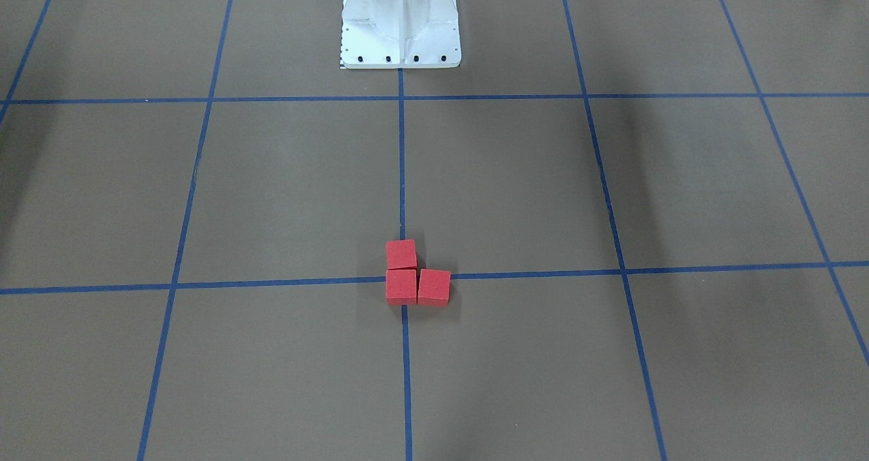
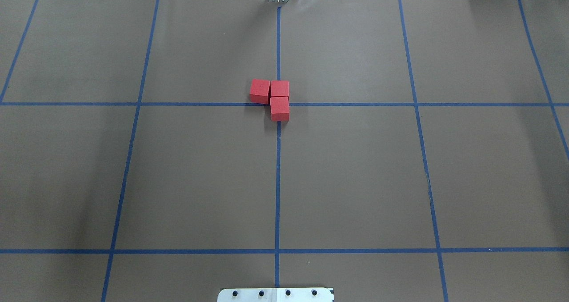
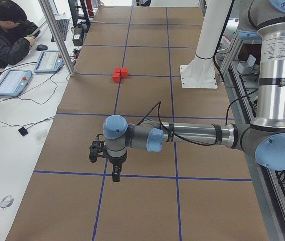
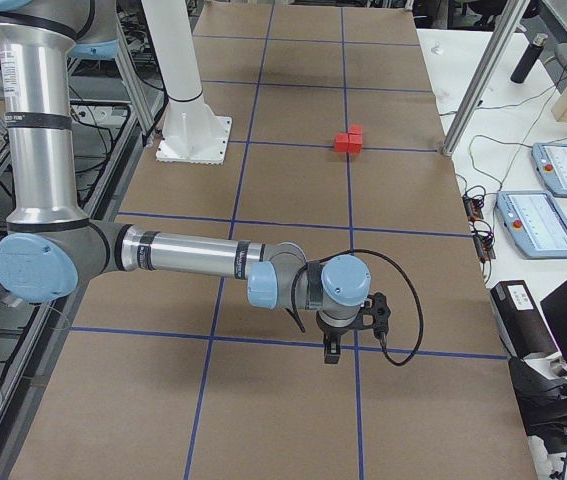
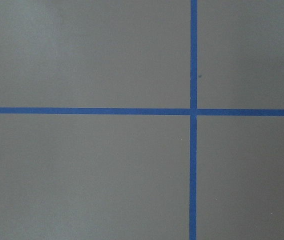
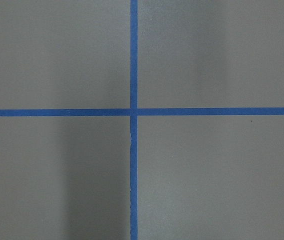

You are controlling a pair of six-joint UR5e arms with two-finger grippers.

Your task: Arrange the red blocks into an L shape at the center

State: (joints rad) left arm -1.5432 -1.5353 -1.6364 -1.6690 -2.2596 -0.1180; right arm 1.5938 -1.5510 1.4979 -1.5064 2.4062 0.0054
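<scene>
Three red blocks lie touching in an L on the centre crossing of the blue tape lines (image 2: 278,137). In the overhead view one block (image 2: 260,90) is left of the corner block (image 2: 279,89), and the third block (image 2: 279,109) is on the near side of it. They also show in the front-facing view (image 1: 401,286). The blocks cover the crossing itself. My left gripper (image 3: 116,174) hangs over the table far from the blocks; my right gripper (image 4: 332,352) does the same at the other end. I cannot tell whether either is open or shut. Both wrist views show only tape lines.
The white robot pedestal (image 1: 400,33) stands on the centre line at the robot's side. An operator (image 3: 6,35) sits at a side desk with teach pendants (image 3: 11,83). Metal frame posts (image 3: 57,35) stand along the table's far edge.
</scene>
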